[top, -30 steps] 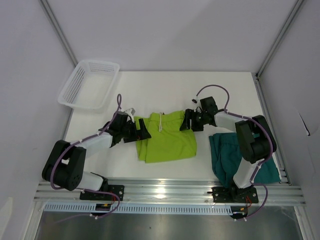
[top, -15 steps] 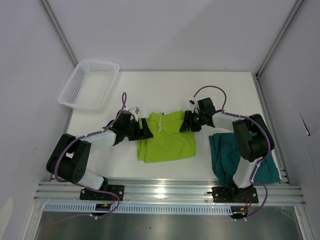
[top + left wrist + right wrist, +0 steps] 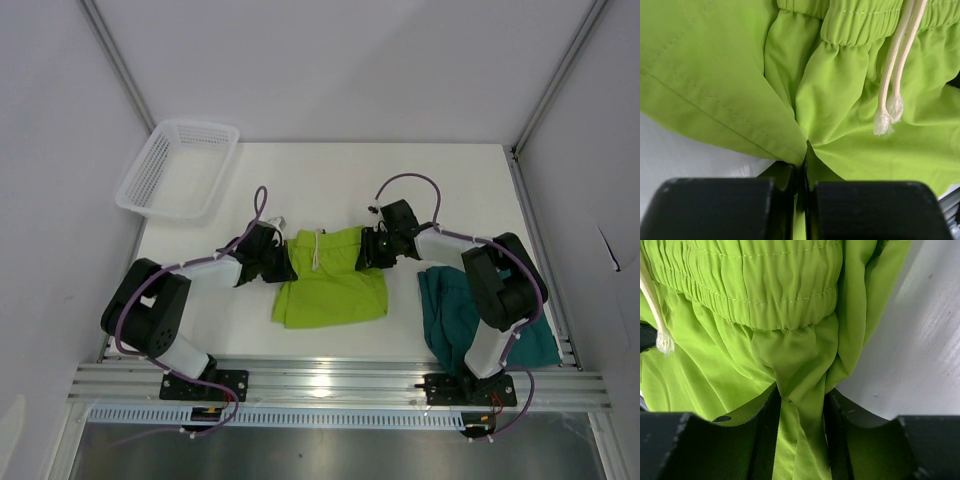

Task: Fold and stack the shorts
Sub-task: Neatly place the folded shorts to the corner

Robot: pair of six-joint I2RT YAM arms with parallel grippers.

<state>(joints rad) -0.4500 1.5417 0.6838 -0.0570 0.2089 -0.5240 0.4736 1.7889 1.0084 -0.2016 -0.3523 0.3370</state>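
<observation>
Left claw (image 3: pixel 282 264) clenches and right claw (image 3: pixel 368 250) is closing on the bright lime yellow-green fabric shorts (image 3: pixel 330 285) at opposite waistband ends.

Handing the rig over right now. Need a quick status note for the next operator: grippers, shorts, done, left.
Left gripper: shut on the lime shorts, on their left side just below the waistband.
Right gripper: closing on the same pair at the waistband's other end.
Lime shorts: spread mid-table.
Teal shorts: rumpled beside the right arm's base, not held.
Done: left grip on the lime pair.
Left: fold lime, fold teal, stack.
</observation>
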